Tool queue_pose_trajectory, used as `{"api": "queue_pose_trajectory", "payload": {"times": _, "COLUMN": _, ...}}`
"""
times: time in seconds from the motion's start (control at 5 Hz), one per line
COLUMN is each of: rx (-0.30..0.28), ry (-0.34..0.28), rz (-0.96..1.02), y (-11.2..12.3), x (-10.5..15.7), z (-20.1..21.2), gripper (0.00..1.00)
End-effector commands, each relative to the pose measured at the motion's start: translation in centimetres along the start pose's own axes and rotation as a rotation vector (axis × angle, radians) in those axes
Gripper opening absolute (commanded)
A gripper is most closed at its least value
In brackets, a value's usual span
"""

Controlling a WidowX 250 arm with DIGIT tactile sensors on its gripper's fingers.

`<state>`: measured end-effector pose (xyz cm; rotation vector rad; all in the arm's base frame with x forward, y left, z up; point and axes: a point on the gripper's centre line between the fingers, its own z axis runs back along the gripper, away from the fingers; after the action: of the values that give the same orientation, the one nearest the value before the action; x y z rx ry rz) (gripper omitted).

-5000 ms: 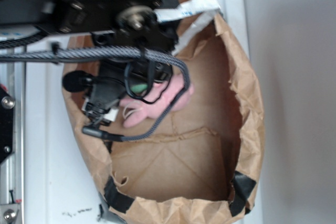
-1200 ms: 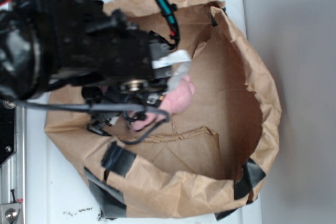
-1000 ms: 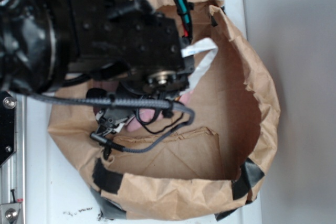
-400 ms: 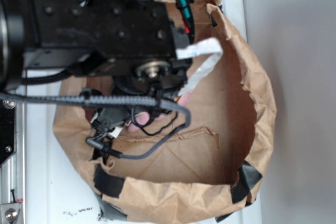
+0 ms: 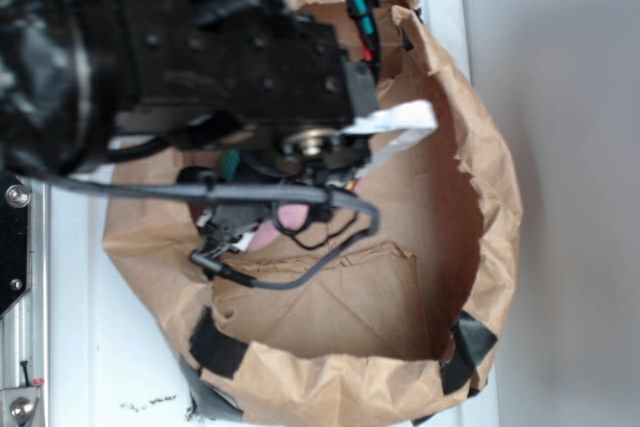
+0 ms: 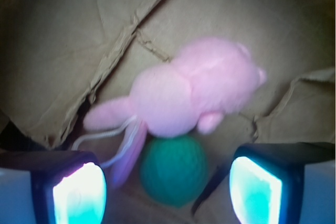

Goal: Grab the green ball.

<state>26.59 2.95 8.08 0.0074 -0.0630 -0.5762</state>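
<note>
Your pincer (image 6: pixel 168 187) is spread wide with nothing in it; the small knitted green ball (image 6: pixel 174 170) lies between its fingers, touching the pink plush bunny (image 6: pixel 186 88) inside the brown paper bag (image 5: pixel 480 197).

Small round green ball of knitted, yarn-like texture (image 6: pixel 174 170): seen in the wrist view resting on brown paper, touching the underside of a pink plush toy (image 6: pixel 184 95). It is positioned between the two fingers, untouched by either.
</note>
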Motion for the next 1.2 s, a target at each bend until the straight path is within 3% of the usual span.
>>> {"api": "queue_pose_trajectory", "payload": {"times": 0.0, "rx": 0.000, "ry": -0.038, "rz": 0.060, "y": 1.7, "x": 1.4, "z": 2.5, "gripper": 1.00}}
{"api": "queue_pose_trajectory", "payload": {"times": 0.2, "rx": -0.021, "ry": -0.053, "rz": 0.063, "y": 1.4, "x": 1.4, "z": 3.5, "gripper": 1.00}}
{"api": "queue_pose_trajectory", "payload": {"times": 0.4, "rx": 0.033, "ry": -0.033, "rz": 0.018, "y": 0.6, "x": 0.2, "z": 2.0, "gripper": 1.00}}
{"api": "queue_pose_trajectory", "payload": {"times": 1.0, "rx": 0.089, "ry": -0.009, "rz": -0.034, "y": 0.6, "x": -1.0, "z": -0.5, "gripper": 1.00}}
